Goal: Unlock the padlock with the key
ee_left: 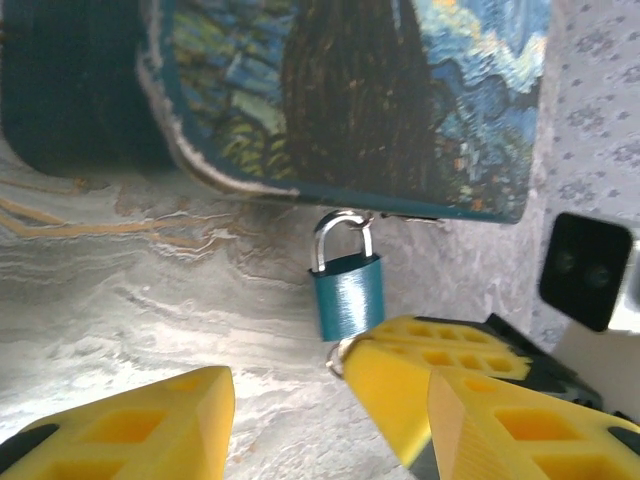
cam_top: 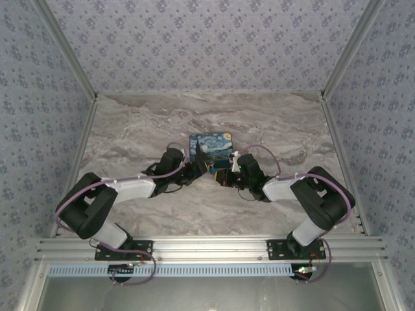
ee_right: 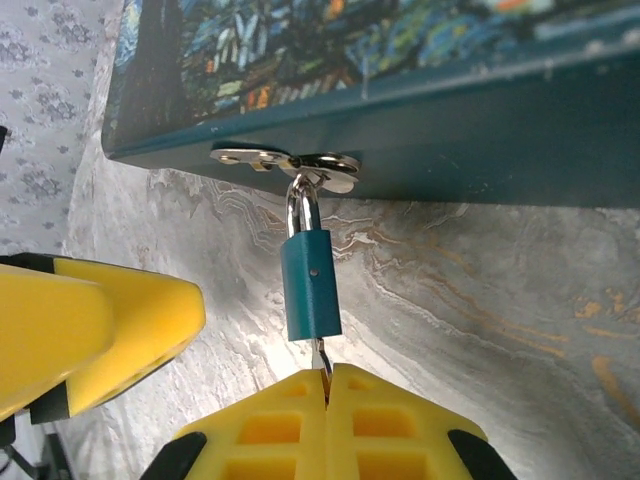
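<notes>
The small blue padlock [ee_right: 310, 285] hangs by its shackle from the metal hasp [ee_right: 285, 160] on the front of the starry-night box [ee_right: 400, 60]. The thin key [ee_right: 321, 358] sticks up into the padlock's underside. My right gripper [ee_right: 327, 385] is shut on the key just below the lock. In the left wrist view the padlock [ee_left: 348, 297] hangs ahead, and the right gripper's yellow fingers [ee_left: 410, 380] come in under it from the right. My left gripper [ee_left: 330, 400] is open and holds nothing, its fingers spread below the lock.
The painted box [cam_top: 211, 146] sits mid-table on the marble top [cam_top: 130, 129]. Both grippers, left [cam_top: 205, 167] and right [cam_top: 220, 176], crowd its near edge, almost touching. A left finger [ee_right: 100, 330] sits close beside the right gripper. Patterned walls enclose three sides.
</notes>
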Action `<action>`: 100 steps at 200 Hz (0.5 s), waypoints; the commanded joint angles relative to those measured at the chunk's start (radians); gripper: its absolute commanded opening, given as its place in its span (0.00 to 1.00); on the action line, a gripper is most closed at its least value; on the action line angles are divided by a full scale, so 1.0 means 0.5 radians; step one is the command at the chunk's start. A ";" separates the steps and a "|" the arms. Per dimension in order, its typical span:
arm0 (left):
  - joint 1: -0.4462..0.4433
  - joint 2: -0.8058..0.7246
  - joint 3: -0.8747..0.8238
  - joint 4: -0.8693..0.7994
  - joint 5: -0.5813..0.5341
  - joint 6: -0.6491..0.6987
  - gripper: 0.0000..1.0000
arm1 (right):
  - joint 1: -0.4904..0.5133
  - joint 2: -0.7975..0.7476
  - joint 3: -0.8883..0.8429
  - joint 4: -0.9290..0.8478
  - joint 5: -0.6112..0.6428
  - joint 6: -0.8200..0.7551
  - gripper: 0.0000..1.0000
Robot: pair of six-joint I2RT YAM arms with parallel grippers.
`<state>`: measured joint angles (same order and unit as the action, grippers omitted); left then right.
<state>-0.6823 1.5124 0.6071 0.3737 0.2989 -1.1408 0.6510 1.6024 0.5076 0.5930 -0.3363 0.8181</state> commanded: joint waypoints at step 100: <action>-0.001 0.326 0.034 0.538 0.098 -0.185 0.49 | 0.011 0.099 0.027 0.149 -0.033 0.361 0.00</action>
<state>-0.6823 1.6455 0.6010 0.5892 0.3248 -1.2251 0.6510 1.6421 0.5087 0.6479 -0.3477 0.9768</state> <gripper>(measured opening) 0.493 0.061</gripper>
